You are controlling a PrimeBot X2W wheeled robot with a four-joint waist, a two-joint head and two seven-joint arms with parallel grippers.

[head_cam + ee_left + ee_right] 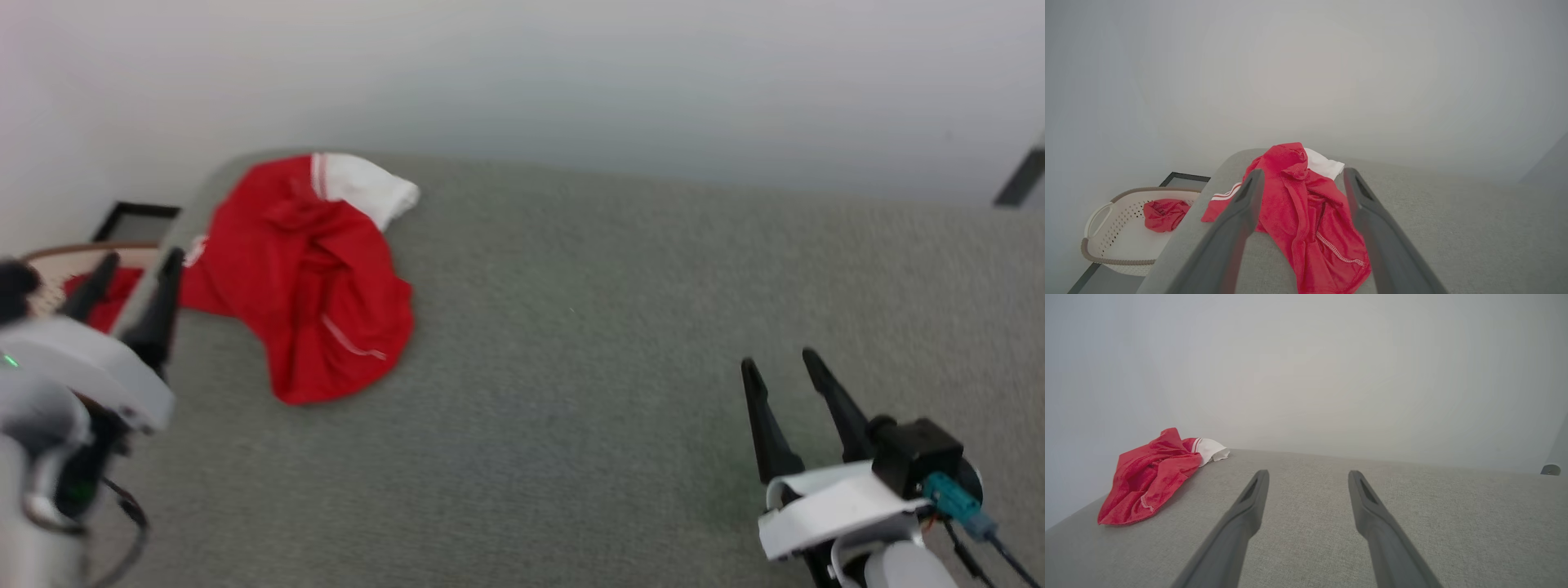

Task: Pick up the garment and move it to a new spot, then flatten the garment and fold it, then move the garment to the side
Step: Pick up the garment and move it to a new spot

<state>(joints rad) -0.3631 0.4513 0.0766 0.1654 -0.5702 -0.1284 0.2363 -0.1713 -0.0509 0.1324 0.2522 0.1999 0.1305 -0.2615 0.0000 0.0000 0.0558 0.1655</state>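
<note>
Now | our left gripper (140,258): jaws spread wide, holding nothing; we see the garment (306,278) crumpled near, ahead of them | our right gripper (777,359): jaws spread wide, empty; garment well off to their left on the grey surface (612,327)

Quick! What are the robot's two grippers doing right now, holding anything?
Left gripper: open, holding nothing; the crumpled bright red T-shirt with white sleeves lies ahead.
Right gripper: open, empty, above the grey fabric surface.
</note>
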